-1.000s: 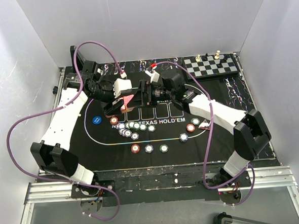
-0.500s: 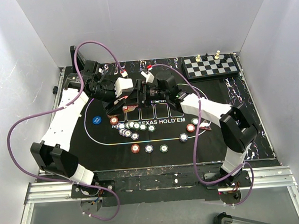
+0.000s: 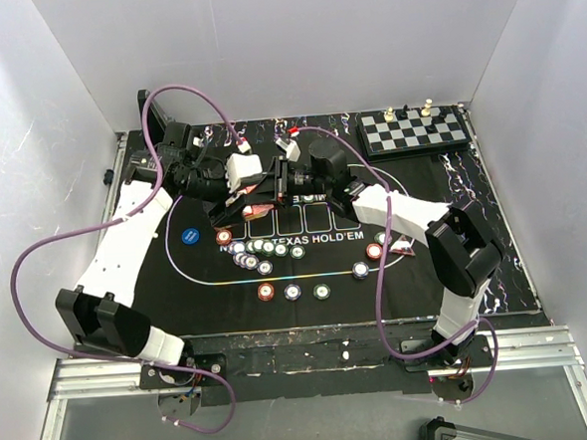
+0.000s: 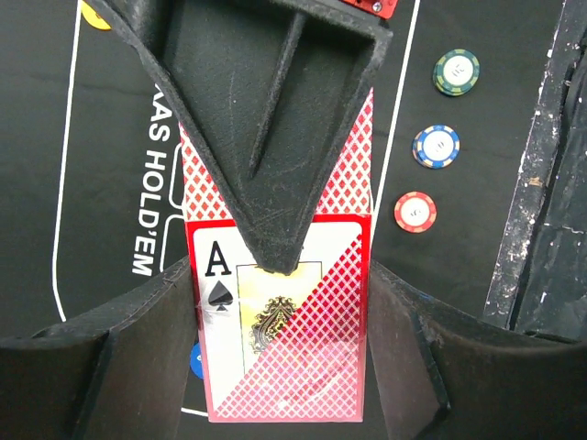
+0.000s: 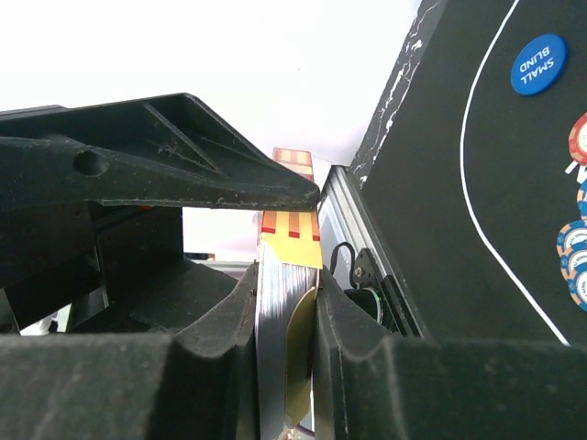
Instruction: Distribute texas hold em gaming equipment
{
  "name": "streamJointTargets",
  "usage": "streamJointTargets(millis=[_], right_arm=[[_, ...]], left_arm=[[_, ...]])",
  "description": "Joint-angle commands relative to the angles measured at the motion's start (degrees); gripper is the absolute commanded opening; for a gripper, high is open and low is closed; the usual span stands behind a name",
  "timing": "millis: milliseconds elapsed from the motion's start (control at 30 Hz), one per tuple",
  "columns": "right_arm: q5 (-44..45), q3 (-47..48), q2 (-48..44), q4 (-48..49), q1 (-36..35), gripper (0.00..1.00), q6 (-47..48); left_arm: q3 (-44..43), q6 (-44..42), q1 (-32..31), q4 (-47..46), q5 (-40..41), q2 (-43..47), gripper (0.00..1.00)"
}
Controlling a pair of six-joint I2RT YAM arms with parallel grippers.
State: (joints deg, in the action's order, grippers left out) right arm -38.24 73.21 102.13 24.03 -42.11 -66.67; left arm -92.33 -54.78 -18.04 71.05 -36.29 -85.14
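Since a second ago the right gripper point(image 3: 265, 189) has edged left, still close beside the left gripper point(image 3: 231, 206) over the far half of the mat point(image 3: 336, 269). Its elbow has drawn leftward with it. Its jaws, spread wide then, are now closed flat on the deck point(image 4: 303, 357). One finger point(image 4: 275, 137) lies over the top card, and in the right wrist view the stack stands edge-on with a finger touching each side. The left gripper has kept its place and its grip, clamping the deck by its long edges above the mat. The chips have not moved.

The mat reads "TEXAS HOLD'EM". The blue disc point(image 5: 538, 62) reads "SMALL BLIND". A face-up card in the deck shows "A" over a spade, half covered by a red-backed card lying askew.

There is one deck, one blue disc and one yellow disc point(image 4: 92, 14), which shows only at its edge. Three chips point(image 3: 292, 292) lie in a near row; the left wrist view shows them as red, blue and green. One chip point(image 3: 360, 270) lies just right of the row and two point(image 3: 374, 251) lie further right. A crowded cluster point(image 3: 258, 250) of about nine, some overlapping, sits by the lettering. One chessboard point(image 3: 413, 130) lies at the far right corner, with two pieces point(image 3: 390, 112) at its far edge.
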Motion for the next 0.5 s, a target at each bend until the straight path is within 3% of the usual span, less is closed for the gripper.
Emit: streamJointTargets(millis=[0, 67, 100, 133, 167, 367, 467], right_arm=[[-3.86, -1.31, 0.62, 9.44, 0.36, 0.12, -3.98], [-5.0, -2.54, 1.05, 12.69, 0.88, 0.06, -6.61], [-5.96, -3.07, 1.41, 14.45, 1.15, 0.04, -8.11], [-6.93, -3.6, 1.67, 16.38, 1.41, 0.03, -9.25], [-7.37, -4.21, 1.67, 17.88, 1.59, 0.01, -10.22], [-7.38, -6.06, -1.75, 14.3, 2.03, 0.01, -6.99], [-7.2, -6.67, -3.51, 11.92, 2.29, 0.01, -5.93]], left_arm=[[2.68, 3.45, -0.33, -4.85, -2.55, 4.98, 0.45], [4.61, 5.55, -0.33, -8.28, -2.73, 6.74, 0.71], [5.23, 6.26, -0.41, -9.68, -2.73, 7.53, 0.8], [5.76, 6.79, -0.15, -10.13, -3.17, 7.88, 0.82], [6.02, 7.75, 0.37, -10.75, -3.78, 7.97, 0.96], [8.83, 15.56, 6.52, -15.91, -15.19, 9.9, 0.98], [12.26, 24.08, 6.71, -22.34, -12.94, 13.59, 0.98]])
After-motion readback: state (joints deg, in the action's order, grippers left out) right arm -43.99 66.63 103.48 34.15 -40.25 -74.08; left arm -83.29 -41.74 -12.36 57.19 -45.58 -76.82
